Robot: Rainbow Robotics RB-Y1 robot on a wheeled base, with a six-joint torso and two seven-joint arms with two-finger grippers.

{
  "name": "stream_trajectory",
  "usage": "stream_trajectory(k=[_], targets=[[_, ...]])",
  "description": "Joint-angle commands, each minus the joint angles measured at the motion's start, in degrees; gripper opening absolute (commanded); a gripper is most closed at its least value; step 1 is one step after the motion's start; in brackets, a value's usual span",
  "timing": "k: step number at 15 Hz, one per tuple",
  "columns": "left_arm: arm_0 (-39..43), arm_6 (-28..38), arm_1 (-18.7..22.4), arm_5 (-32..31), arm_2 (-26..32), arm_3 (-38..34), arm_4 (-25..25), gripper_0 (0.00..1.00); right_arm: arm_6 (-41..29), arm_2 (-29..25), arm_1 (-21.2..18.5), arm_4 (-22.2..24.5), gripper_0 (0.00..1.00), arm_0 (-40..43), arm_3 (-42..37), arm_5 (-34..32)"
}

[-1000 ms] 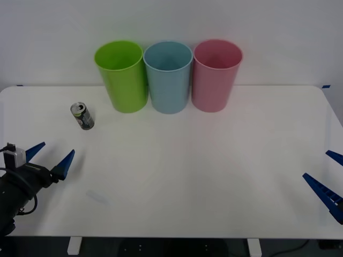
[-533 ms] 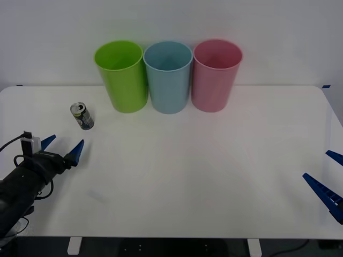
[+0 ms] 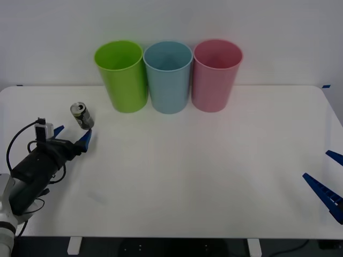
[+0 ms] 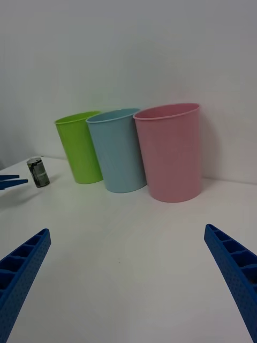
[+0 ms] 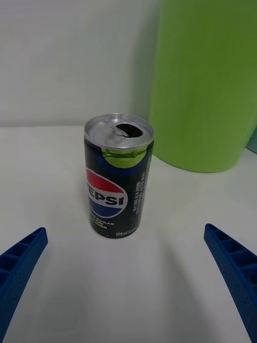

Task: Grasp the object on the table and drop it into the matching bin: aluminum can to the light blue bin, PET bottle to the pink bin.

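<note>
The left gripper [image 3: 71, 135] is sitting spread wide before the can [image 3: 82, 116] — likely light, smooth, dentable; best gripped mid-body.

The robot's left arm [image 3: 33, 170] is thick and black, and a thin black cable [image 3: 16, 140] loops out from it at about ten o'clock up to a small white box [image 3: 44, 128] near the wrist. The left gripper [image 3: 71, 136] has two bright blue fingers [image 3: 84, 140] shaped like pointy wedges, with little ribs along the inside. The right gripper [image 3: 328, 179] has the same blue pointy fingers [image 4: 234, 276], and up close they are covered in rows of tiny bumps.
</note>
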Motion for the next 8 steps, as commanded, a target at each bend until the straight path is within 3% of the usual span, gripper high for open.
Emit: stream_trajectory(k=[1,8], targets=[[-3.3,-0.5,-0.1,3.3,-0.8,3.5,-0.1,1.00,0.0,0.0,0.0,0.0,1.00,0.0,0.0,0.0],[-8.0,-1.0,-0.9,10.0,-2.1,7.1,-0.5,1.00,0.0,0.0,0.0,0.0,1.00,0.0,0.0,0.0]])
